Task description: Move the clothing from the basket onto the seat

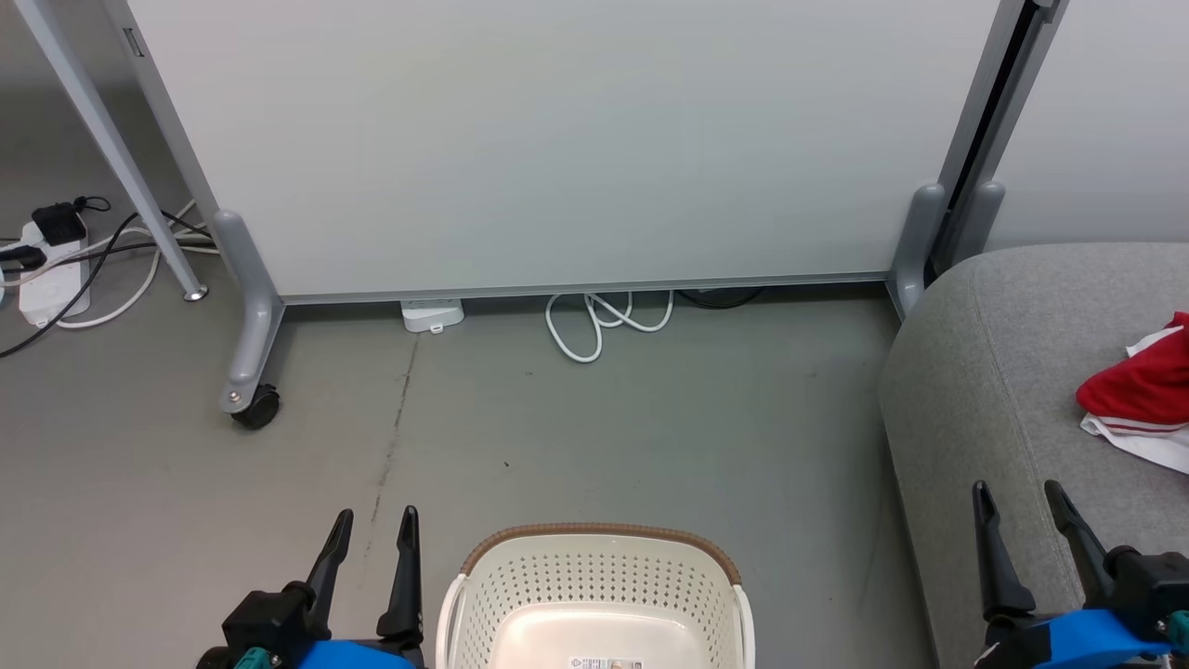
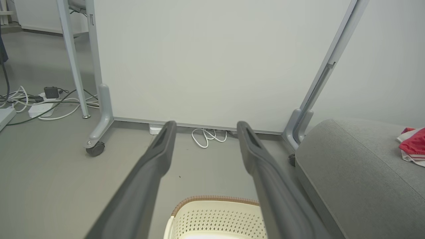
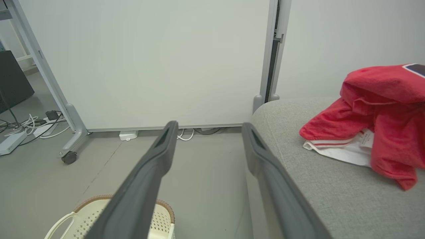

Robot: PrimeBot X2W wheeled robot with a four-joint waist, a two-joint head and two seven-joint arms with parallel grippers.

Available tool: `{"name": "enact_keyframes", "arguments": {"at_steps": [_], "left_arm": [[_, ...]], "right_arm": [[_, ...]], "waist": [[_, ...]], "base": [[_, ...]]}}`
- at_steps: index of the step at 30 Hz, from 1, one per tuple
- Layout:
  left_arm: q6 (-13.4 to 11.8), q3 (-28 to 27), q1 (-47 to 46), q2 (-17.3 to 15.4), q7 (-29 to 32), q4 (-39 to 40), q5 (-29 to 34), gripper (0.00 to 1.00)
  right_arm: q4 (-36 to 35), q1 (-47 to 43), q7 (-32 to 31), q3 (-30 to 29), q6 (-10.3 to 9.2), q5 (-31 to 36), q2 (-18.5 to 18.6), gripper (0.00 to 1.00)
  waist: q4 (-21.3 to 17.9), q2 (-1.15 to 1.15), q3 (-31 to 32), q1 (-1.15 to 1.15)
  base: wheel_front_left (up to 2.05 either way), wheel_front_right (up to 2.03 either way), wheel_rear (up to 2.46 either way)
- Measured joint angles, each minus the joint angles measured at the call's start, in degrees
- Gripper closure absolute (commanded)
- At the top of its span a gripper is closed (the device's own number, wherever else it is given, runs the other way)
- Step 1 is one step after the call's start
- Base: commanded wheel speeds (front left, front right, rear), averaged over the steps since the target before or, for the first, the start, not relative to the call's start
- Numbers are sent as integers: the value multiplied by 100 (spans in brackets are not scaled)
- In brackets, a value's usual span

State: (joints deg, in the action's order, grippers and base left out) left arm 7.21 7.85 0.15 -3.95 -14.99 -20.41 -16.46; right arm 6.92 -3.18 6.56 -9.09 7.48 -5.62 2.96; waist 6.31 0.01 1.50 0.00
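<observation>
Grey floor (image 1: 650, 437) is seen before a pale wheeled panel (image 1: 557, 139). At near centre the basket (image 1: 599, 576) is placed between left gripper (image 1: 377, 513) and right gripper (image 1: 1014, 485); both are spread, nothing held. The clothing (image 1: 1138, 395) is heaped on the seat (image 1: 985, 372), right. The basket's bare bottom and label (image 1: 606, 662) are resolved in the head view, and the clothing's white tag (image 3: 367, 139) in the right wrist view.

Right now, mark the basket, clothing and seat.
basket (image 1: 599, 532): head view, far brown rim.
clothing (image 3: 382, 99): right wrist view, middle of the red fabric.
seat (image 1: 985, 372): head view, bare grey cushion top.
</observation>
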Motion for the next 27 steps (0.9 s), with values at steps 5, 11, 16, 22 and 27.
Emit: {"name": "enact_keyframes", "arguments": {"at_steps": [5,11,16,22,27], "left_arm": [[16,-21,0,16,0,-26,-1,0],[16,-12,-1,29,0,-63,-16,0],[18,-24,-1,40,0,-69,-18,100],[16,13,175,66,31,-347,-19,100],[16,-4,255,70,116,-427,-323,100]], "right_arm": [[16,-20,4,41,0,0,0,0],[36,-32,5,73,0,-2,0,0],[40,-33,4,105,0,-12,0,100],[381,-83,0,116,0,-12,-51,100],[536,-83,-83,112,0,-333,-80,100]], "waist": [[-31,0,-16,0],[-52,0,-21,0],[-57,0,-20,0],[-60,0,-21,0],[-77,0,-25,0]], "base": [[0,0,0],[0,0,0],[0,0,0],[0,0,0],[0,0,0]]}}
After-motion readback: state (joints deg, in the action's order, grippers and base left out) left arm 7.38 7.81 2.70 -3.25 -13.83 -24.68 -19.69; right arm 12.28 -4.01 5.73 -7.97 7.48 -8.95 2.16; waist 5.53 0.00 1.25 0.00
